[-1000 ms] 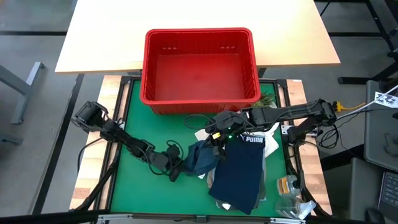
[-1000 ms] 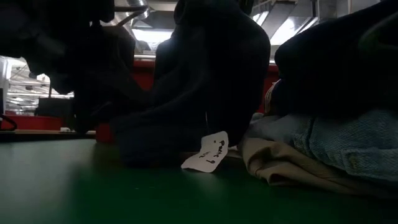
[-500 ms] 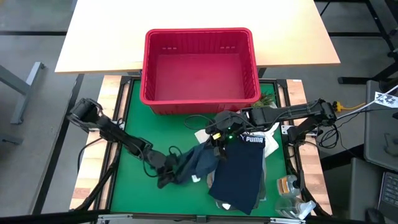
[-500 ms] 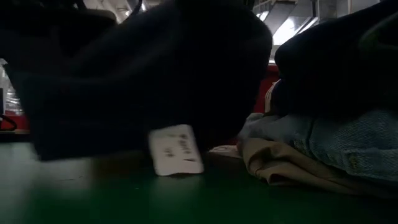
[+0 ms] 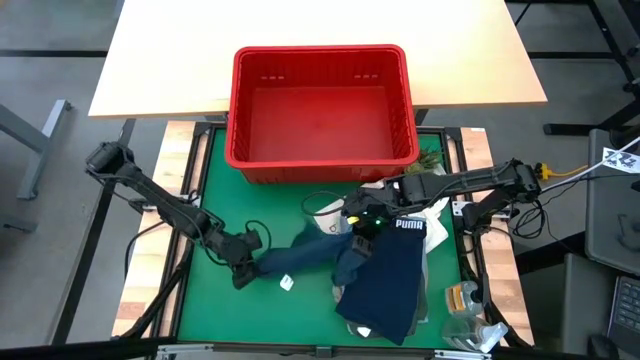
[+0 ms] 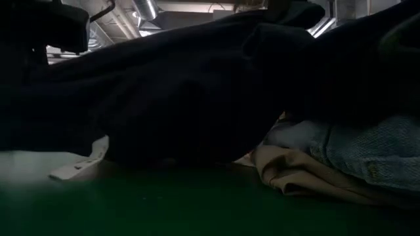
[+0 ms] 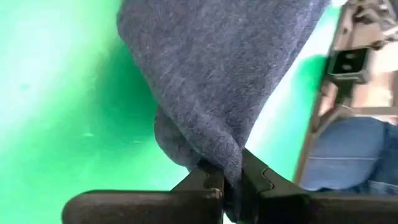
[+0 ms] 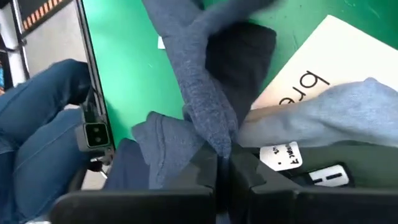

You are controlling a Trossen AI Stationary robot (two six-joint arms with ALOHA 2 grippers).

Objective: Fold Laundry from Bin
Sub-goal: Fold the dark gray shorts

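Blue-grey garment [image 5: 305, 254] stretched over green mat [image 5: 215, 300] — both grippers pinching it.

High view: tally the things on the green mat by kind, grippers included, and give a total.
Red slotted plastic bin: 1
Stretched blue-grey knit garment: 1
Navy shorts with white-lettered waistband: 1
White printed tote bag: 1
Grippers, left gripper and right gripper, both shut on the blue-grey knit garment: 2
Total: 6, other garments in the heap too hidden to count.

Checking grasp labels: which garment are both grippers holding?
The blue-grey garment, stretched between left gripper and right gripper; the navy shorts lie ungripped.
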